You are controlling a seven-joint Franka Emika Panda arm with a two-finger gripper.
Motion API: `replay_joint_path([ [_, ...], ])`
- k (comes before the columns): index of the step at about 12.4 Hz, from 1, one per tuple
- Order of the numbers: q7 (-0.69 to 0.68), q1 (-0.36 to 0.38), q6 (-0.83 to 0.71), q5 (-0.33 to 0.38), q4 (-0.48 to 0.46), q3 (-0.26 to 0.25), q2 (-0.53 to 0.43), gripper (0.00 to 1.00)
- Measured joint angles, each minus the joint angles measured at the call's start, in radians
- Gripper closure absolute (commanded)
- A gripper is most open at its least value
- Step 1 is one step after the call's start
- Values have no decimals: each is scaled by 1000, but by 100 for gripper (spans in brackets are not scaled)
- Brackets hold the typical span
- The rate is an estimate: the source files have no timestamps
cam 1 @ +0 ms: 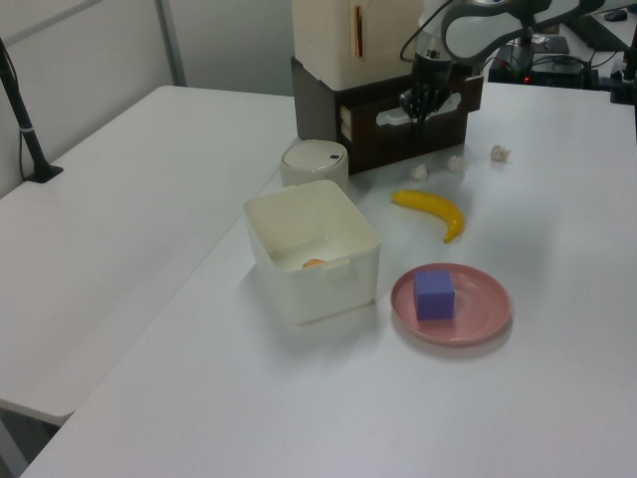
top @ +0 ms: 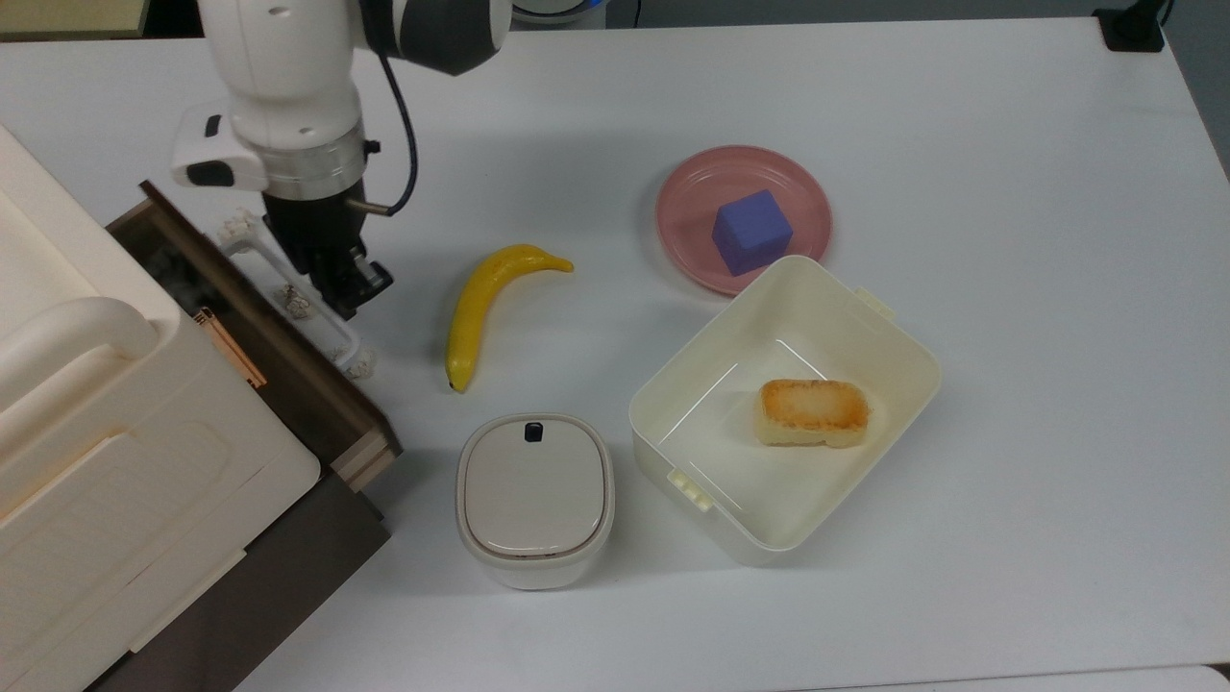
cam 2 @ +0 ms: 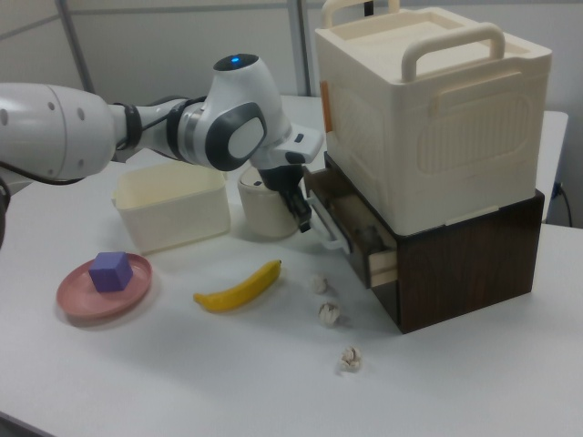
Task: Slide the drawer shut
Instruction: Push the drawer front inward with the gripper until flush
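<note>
Protruding dark-brown drawer point(top: 288, 365), white handle point(top: 317, 312)

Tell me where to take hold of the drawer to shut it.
Best bet is the white loop handle on the drawer front, approached from the table side. The drawer is part open and the gripper is already at the handle, so a push toward the cabinet would probably do.

Drawer point(top: 274, 365) rear hidden under cream case point(top: 115, 452); case cut by top view's left edge.

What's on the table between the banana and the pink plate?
Nothing: in the top view, bare white table lies between the banana and the pink plate.
</note>
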Motion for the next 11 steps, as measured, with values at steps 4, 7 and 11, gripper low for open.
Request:
replay_joint_path([
  [4,34,-22,87,-52,44,0,31,92],
  [7,90,-28,117,-115,51,2,35,92],
  [11,127,-28,129,-174,50,9,39,92],
])
